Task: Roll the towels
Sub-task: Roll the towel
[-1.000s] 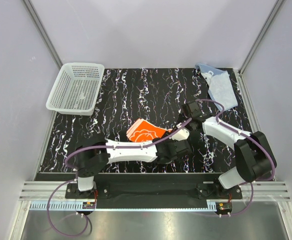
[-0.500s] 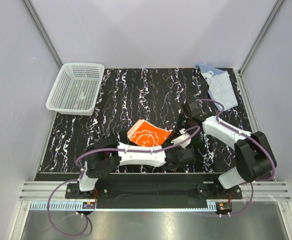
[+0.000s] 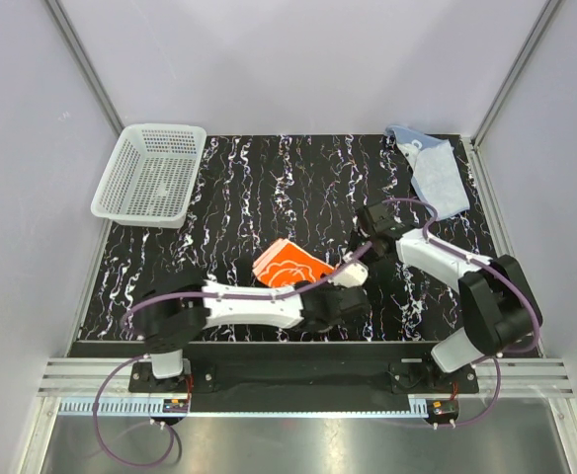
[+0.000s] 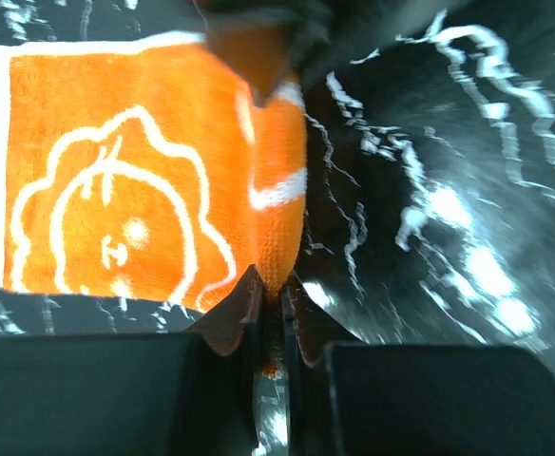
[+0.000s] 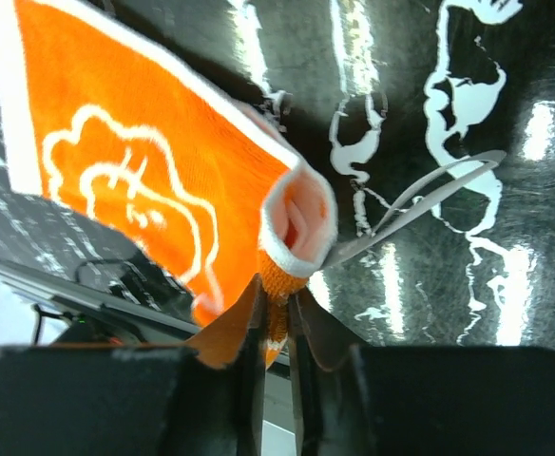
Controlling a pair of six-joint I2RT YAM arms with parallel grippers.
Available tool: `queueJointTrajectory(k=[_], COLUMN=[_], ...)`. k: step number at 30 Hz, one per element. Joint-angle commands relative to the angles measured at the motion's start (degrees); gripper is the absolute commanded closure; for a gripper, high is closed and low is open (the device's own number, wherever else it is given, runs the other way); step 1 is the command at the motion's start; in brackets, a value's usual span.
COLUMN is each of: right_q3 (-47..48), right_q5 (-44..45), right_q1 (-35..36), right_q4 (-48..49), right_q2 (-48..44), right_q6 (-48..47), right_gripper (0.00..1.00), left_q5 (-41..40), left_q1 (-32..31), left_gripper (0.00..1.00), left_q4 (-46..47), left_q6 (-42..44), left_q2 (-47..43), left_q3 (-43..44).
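Black marbled table (image 3: 269,188), glossy and veined with white, sits between pale grey walls. Closest to my bases, my left arm (image 3: 254,301) lies low and stretched out to the right along the near edge, with its wrist turned back toward the middle. My right arm (image 3: 432,255) folds sharply at the elbow and reaches inward to the left, so both wrists meet near the centre front of the table.

Between them is the orange towel (image 3: 288,265), a soft, fuzzy terry square with a white border and a white outline cartoon face. In the left wrist view the orange towel (image 4: 116,190) is mostly spread flat. Its right edge is turned over into a plump, rounded fold. My left jaws are nearly closed, pinching the near end of that fold between their tips. In the right wrist view the orange towel (image 5: 163,180) slopes away from the table. The white-bordered edge curls into a small open tube at the pinch. My right jaws are squeezed narrow on the cloth just below that curl.

Farther off, the light blue towel (image 3: 435,170) lies crumpled at the far right corner, well apart from both arms. A white mesh basket (image 3: 150,176) of rigid, open-weave plastic sits at the far left corner, overhanging the table's edge.
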Motion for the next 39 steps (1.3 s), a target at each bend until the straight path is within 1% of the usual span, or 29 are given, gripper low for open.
queueJointTrajectory(k=[1, 4, 6, 11, 15, 20, 21, 23, 25, 26, 28, 29, 30, 31, 32, 33, 34, 35, 37, 39], right_q3=[2.6, 4.6, 5.5, 8.0, 8.6, 10.6, 10.9, 11.3, 10.3, 9.5, 6.4, 5.1, 2.8, 1.8, 0.7, -0.4, -3.0, -4.4, -8.6, -11.0], right_q5=[2.3, 4.2, 5.7, 7.8, 11.4, 19.7, 20.7, 20.9, 18.6, 14.5, 9.5, 4.9, 2.9, 1.1, -2.3, -3.9, -5.6, -8.7, -11.4, -15.0], right_q1=[0.0, -0.6, -0.9, -2.6, -3.1, -3.2, -3.3, -3.2, -3.3, -3.2, -3.2, -3.2, -3.2, -3.1, -3.2, -3.2, -3.2, -3.2, -3.2, -3.0], right_q4=[-0.7, -2.4, -3.3, -6.9, -9.9, -13.7, -14.7, -14.7, -12.5, -9.5, -5.5, -3.5, 0.1, 1.7, 4.6, 6.1, 8.0, 12.1, 16.1, 21.9], right_q2=[2.2, 4.2, 5.2, 6.5, 5.6, 3.1, 2.6, 0.4, -1.3, -3.7, -6.3, -8.9, -10.0, -11.0, -12.6, -13.2, -14.3, -14.9, -15.4, -15.1], right_q6=[-3.2, -5.0, -5.8, -8.6, -9.7, -9.7, -9.7, -9.7, -9.8, -9.8, -9.8, -9.5, -8.5, -8.0, -7.6, -6.2, -5.5, -4.7, -2.2, 0.3], right_gripper=[0.8, 0.78, 0.78, 0.76, 0.74, 0.62, 0.61, 0.62, 0.65, 0.66, 0.67, 0.68, 0.7, 0.71, 0.72, 0.76, 0.76, 0.76, 0.78, 0.78], left_q5=[12.0, 17.6, 18.8, 18.9, 21.1, 27.5, 28.2, 29.2, 31.1, 32.4, 34.1, 35.2, 37.3, 39.0, 40.8, 41.3, 41.6, 43.0, 44.8, 47.8], left_q1=[3.0, 5.7, 6.5, 7.8, 8.1, 9.0, 9.4, 9.9, 11.0, 11.8, 12.8, 13.5, 14.9, 15.5, 16.6, 17.1, 17.4, 18.4, 19.6, 21.7], left_gripper=[0.91, 0.92, 0.92, 0.95, 0.95, 0.98, 0.99, 1.0, 1.0, 1.0, 1.0, 1.0, 1.0, 1.0, 1.0, 1.0, 1.0, 1.0, 1.0, 1.0], left_q4=[7.7, 10.3, 10.8, 10.1, 11.5, 14.8, 15.4, 15.6, 16.1, 17.3, 18.8, 19.6, 21.8, 22.7, 24.2, 24.6, 25.1, 26.4, 28.3, 31.1], left_q6=[-0.4, -2.4, -2.8, -2.8, -3.6, -6.2, -6.6, -8.5, -10.9, -11.7, -14.6, -15.8, -16.8, -19.0, -19.9, -20.7, -22.1, -22.8, -24.6, -25.8], left_q2=[-9.1, -12.5, -13.5, -13.6, -13.6, -13.5, -13.6, -13.6, -14.4, -14.7, -15.5, -16.3, -16.7, -16.8, -17.2, -17.2, -17.1, -17.0, -16.7, -16.4], left_q3=[-3.5, -8.1, -9.1, -10.8, -11.8, -13.6, -13.9, -14.1, -15.0, -15.5, -17.6, -18.5, -20.3, -21.2, -21.9, -22.7, -23.9, -24.6, -26.9, -28.9])
